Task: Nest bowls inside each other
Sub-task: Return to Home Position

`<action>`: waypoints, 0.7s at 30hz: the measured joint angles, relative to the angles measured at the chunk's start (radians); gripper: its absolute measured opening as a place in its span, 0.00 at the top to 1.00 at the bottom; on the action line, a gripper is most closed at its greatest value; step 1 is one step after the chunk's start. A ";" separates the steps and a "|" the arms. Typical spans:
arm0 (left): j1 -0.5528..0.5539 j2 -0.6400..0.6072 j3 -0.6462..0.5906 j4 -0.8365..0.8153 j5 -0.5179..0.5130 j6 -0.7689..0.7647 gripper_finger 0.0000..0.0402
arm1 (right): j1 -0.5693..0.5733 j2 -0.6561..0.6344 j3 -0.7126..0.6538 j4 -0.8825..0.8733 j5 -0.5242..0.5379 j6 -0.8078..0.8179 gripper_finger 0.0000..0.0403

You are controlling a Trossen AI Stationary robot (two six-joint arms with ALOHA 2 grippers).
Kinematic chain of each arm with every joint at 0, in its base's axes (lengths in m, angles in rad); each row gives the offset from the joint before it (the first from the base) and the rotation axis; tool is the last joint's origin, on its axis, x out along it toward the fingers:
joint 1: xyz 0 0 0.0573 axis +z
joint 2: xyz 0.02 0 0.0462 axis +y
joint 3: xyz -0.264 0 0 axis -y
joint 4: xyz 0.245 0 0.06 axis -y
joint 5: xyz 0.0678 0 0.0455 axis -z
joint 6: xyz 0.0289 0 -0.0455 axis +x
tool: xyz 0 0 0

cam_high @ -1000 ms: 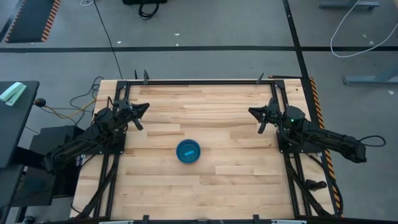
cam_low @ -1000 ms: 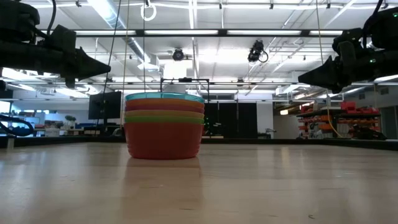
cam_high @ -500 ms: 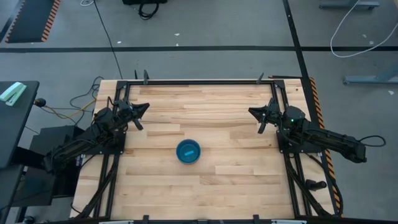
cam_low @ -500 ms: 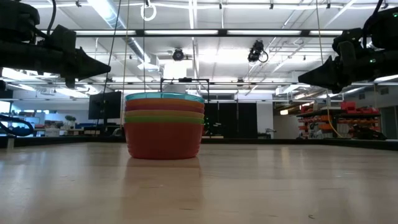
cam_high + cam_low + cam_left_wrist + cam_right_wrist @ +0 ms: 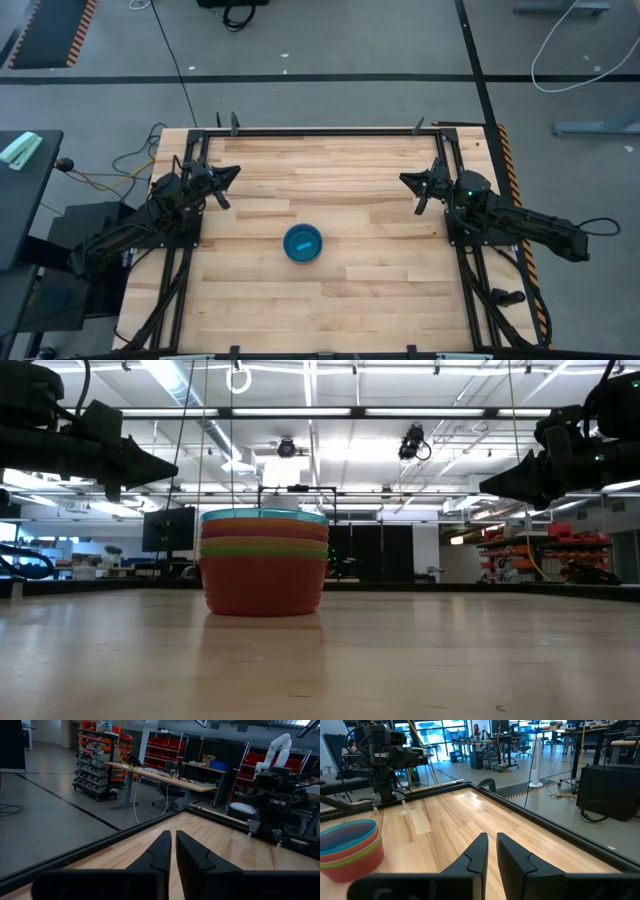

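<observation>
The wooden surface [image 5: 380, 290] carries one nested stack of bowls [image 5: 303, 243] near its middle, with the blue bowl [image 5: 264, 515] uppermost. The left gripper [image 5: 234, 171] and right gripper [image 5: 405, 180] hang raised at opposite edges, well apart from the stack. Their fingers are closed and empty, likely parked because the nesting looks finished.

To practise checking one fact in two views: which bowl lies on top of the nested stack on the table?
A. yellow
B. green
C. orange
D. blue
D: seen from above, only the blue bowl shows, and in the low view its rim is the topmost one on the stack.
</observation>
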 joint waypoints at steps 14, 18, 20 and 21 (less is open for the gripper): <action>0.000 0.000 0.000 0.000 0.000 -0.001 0.93 | 0.000 0.000 0.000 0.000 0.000 0.000 0.88; 0.000 0.000 0.000 0.000 0.000 -0.001 0.91 | 0.000 0.000 0.000 0.000 0.000 0.000 0.88; 0.000 0.000 0.000 0.000 0.000 0.000 0.91 | 0.000 0.000 0.000 0.000 0.000 0.000 0.88; 0.000 0.000 0.000 0.000 0.000 -0.001 0.91 | 0.000 0.000 0.000 0.000 0.000 0.000 0.88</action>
